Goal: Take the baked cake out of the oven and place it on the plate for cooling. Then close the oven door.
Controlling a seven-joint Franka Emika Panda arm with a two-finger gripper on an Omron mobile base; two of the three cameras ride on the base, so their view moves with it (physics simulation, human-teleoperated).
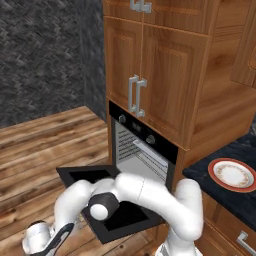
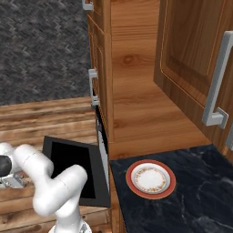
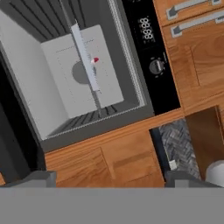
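The black oven point(image 1: 142, 150) stands open, with its oven door point(image 1: 112, 205) point(image 2: 73, 166) folded down flat in front. Inside, in the rolled hand view, the grey tray point(image 3: 85, 54) shows edge-on, and the small white cake point(image 3: 93, 61) with its red dot sits on it. My gripper point(image 3: 109, 179) is open and holds nothing. It hangs outside the oven mouth, well short of the cake, with its fingertips point(image 3: 38, 178) far apart. My arm point(image 1: 135, 192) reaches low over the door. The red-rimmed plate point(image 1: 231, 174) point(image 2: 150, 178) lies bare on the counter to the right of the oven.
Wooden cabinet doors with silver handles point(image 1: 136, 95) stand above the oven. Its control panel point(image 3: 151, 48) carries a display and knobs. The dark stone counter point(image 2: 200, 195) runs to the right, with drawers below. A wooden floor point(image 1: 35, 145) lies to the left.
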